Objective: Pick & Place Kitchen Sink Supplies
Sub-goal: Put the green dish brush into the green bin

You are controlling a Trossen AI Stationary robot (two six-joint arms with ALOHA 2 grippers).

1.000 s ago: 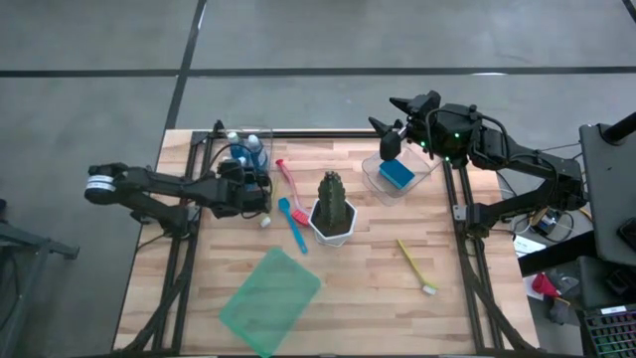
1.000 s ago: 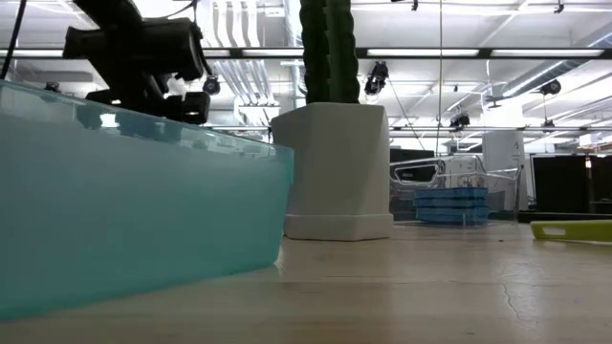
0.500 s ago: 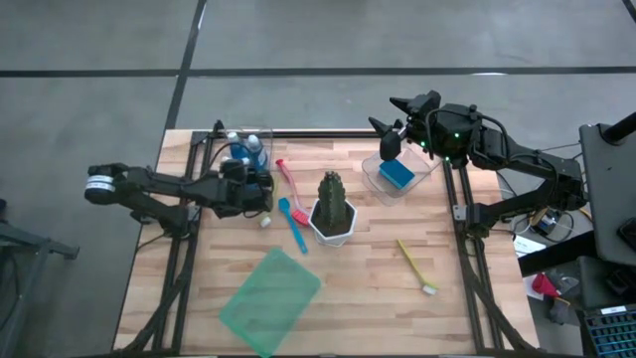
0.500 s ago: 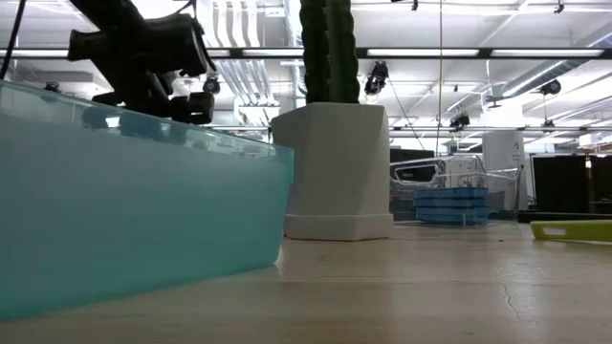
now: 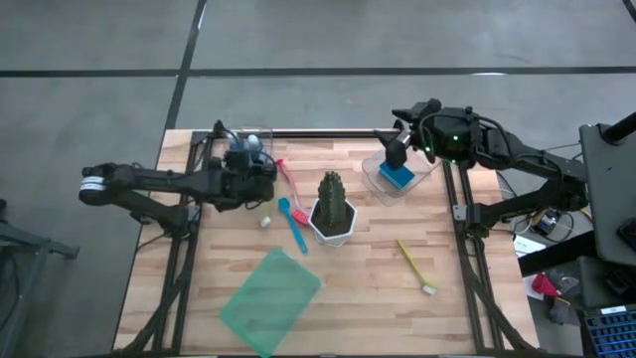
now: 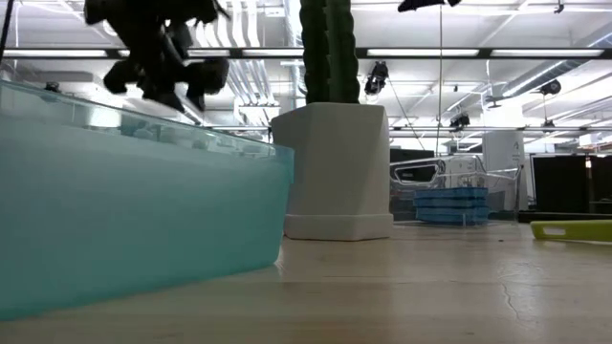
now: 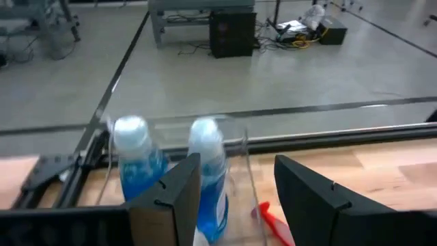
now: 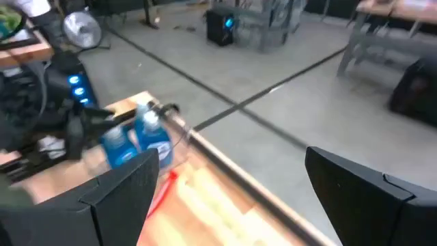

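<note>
Two blue bottles with white caps (image 7: pixel 136 160) (image 7: pixel 208 164) stand upright in a clear container (image 5: pixel 246 147) at the table's far left. My left gripper (image 5: pixel 263 177) (image 7: pixel 235 198) hovers open just on the near side of that container, raised above the table, with nothing between its fingers. My right gripper (image 5: pixel 396 151) (image 8: pixel 246 198) stands wide open and empty above a clear bin (image 5: pixel 425 171) at the far right. In that bin lie blue sponges (image 5: pixel 398 177). A red brush (image 5: pixel 288 179), a blue spatula (image 5: pixel 294 227) and a yellow brush (image 5: pixel 417 267) lie flat on the wood.
A dark green cactus in a white pot (image 5: pixel 333 207) (image 6: pixel 335 172) stands mid-table between the two arms. A translucent green tub (image 5: pixel 270 298) lies near the front edge and fills the low view's left. A small white object (image 5: pixel 265 221) lies near the blue spatula.
My left gripper has risen and gone a little toward the far edge, up to the bottle container, rolling as it went. My right gripper has tipped downward over the sponge bin. The bottles, sponges and brushes have stayed where they were.
</note>
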